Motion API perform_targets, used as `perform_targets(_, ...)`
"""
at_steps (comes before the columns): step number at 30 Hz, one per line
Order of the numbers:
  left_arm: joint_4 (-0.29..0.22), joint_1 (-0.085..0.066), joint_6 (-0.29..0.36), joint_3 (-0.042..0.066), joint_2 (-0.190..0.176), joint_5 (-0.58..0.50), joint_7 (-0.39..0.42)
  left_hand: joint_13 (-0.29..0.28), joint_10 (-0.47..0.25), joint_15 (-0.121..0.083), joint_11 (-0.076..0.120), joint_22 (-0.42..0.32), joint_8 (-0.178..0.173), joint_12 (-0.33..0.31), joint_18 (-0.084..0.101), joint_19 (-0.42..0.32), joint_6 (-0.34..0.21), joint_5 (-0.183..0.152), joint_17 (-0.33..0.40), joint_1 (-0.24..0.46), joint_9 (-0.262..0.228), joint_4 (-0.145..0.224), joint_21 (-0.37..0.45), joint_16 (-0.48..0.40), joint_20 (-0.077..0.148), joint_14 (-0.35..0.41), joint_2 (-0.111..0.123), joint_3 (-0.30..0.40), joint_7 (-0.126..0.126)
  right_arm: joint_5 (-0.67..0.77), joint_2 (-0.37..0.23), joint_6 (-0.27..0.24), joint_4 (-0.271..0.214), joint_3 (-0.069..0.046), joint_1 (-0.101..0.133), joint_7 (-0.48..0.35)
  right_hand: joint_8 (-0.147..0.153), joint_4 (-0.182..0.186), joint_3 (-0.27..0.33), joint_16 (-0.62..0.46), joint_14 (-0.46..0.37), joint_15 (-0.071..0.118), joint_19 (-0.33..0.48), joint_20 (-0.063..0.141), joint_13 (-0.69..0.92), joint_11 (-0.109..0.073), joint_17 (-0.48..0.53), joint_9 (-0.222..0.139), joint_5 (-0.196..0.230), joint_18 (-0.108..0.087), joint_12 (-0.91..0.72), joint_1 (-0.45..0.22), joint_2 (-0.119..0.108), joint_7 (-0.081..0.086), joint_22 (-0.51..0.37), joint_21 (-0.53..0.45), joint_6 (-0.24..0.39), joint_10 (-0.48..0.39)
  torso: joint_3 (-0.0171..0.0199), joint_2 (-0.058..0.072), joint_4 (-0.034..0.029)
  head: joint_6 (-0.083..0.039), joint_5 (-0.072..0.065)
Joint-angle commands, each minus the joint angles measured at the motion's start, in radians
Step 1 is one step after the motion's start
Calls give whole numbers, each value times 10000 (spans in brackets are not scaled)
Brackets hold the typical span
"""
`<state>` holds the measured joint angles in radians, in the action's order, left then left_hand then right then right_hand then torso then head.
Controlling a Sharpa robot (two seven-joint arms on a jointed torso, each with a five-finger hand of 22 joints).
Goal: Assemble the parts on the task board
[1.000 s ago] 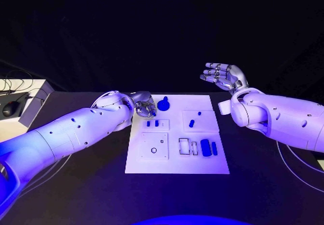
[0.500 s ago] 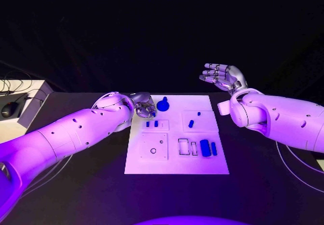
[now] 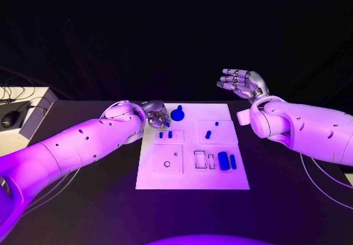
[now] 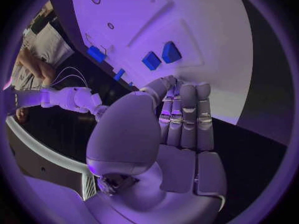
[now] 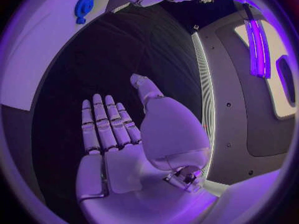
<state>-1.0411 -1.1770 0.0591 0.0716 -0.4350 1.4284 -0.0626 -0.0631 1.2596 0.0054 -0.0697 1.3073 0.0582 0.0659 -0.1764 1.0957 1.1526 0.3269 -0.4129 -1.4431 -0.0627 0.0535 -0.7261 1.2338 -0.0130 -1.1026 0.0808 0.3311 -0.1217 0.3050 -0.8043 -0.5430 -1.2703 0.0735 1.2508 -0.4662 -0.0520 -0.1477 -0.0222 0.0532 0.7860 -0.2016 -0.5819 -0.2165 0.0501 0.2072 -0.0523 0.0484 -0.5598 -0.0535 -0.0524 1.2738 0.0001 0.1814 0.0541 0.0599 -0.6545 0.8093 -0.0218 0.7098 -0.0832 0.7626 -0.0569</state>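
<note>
The white task board lies mid-table. A round blue part with a stem sits near its far edge. Two small blue pieces stand in a left plate, two in a right plate, and two longer ones lie at the right. My left hand hovers at the board's far left corner beside the round part. Its fingers lie together with the thumb drawn against them, and a small blue piece shows at their tips. My right hand is raised beyond the far right corner, fingers spread, palm empty.
A white box with a mouse and cables stands at the table's left edge. A square plate with a small hole and slotted recesses take up the board's near half. Black table surrounds the board.
Both hands stay nearly where they were. The parts on the board have not moved.
</note>
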Motion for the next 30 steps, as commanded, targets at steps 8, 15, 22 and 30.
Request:
perform_targets(8,-23,85,-336,-40,-7,24,-40,-3,38,-36,25,81,45,-37,-41,91,152,39,-10,18,-17,-15,60,29,8,-41,-21,-64,13,20,-8,170,-6,-5,1,-99,52,-4,-39,-29,-34,1,44,-1,1,11,15,-3,-57,188,22,-28,47,649,-16,-54,-72,52,-1,9,-4,11,-3)
perform_targets(15,-26,87,-329,-40,-4,45,-94,-1,1,-32,33,89,22,-38,-23,44,-263,38,-5,14,5,14,101,12,-1,43,44,-77,67,20,-3,166,-6,-5,1,-99,52,-4,-39,-29,-34,1,44,-1,1,11,15,-3,-57,188,22,-28,47,649,-16,-54,-72,52,-8,0,-6,25,0)
perform_targets(22,-38,88,-144,-41,-9,56,-99,-3,-37,-33,44,84,26,-33,-6,29,-900,36,2,29,4,-3,151,22,0,115,184,0,201,20,-1,165,3,-5,1,-98,52,-4,-39,-29,-34,1,44,-1,1,11,15,-3,-57,188,22,-28,47,649,-16,-54,-72,52,-2,3,-3,23,-3)
perform_targets(30,-53,89,-42,-41,-21,131,-174,-6,59,-59,82,79,30,-26,9,63,-1291,33,20,23,7,-45,181,27,17,99,263,4,273,20,5,165,8,-5,1,-91,52,-22,-58,-33,-71,-4,52,-3,2,11,17,-3,-54,189,21,-43,35,649,-16,-53,-68,59,-4,5,-3,23,7)
